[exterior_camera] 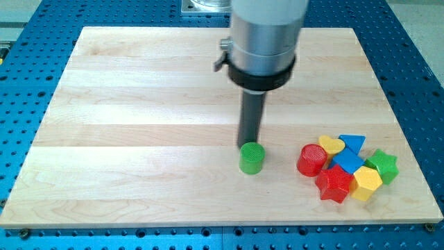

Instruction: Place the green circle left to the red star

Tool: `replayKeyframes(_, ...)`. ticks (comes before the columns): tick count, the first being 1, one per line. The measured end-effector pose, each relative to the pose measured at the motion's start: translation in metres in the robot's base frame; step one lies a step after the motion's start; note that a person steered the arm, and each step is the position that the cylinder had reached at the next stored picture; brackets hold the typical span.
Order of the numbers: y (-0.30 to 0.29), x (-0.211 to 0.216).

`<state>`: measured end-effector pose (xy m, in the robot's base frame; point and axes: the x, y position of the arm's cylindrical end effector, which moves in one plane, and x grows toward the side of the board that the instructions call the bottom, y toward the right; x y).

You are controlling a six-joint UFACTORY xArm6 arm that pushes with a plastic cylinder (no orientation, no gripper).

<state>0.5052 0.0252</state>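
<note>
The tip (248,144) — a bare rod, nothing to open or close — touches the green circle (252,158) just below it, likely light, rigid, slide-prone, red star (334,185) rightward.

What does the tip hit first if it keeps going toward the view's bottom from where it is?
The green circle. My tip sits right behind it, on its upper side, apparently touching, though the block hides the very end. Beyond the circle, only bare board toward the bottom edge.

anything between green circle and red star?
In the camera view, only the red cylinder partly intervenes between green circle and red star; otherwise bare board.
</note>
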Motion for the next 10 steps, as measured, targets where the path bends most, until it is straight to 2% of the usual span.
replayKeyframes(1, 0.015, 0.018)
replayKeyframes(2, 0.055, 0.016)
replayKeyframes(4, 0.017, 0.017)
replayKeyframes(7, 0.009, 0.017)
replayKeyframes(8, -0.007, 0.031)
replayKeyframes(9, 0.018, 0.049)
replayKeyframes(10, 0.060, 0.050)
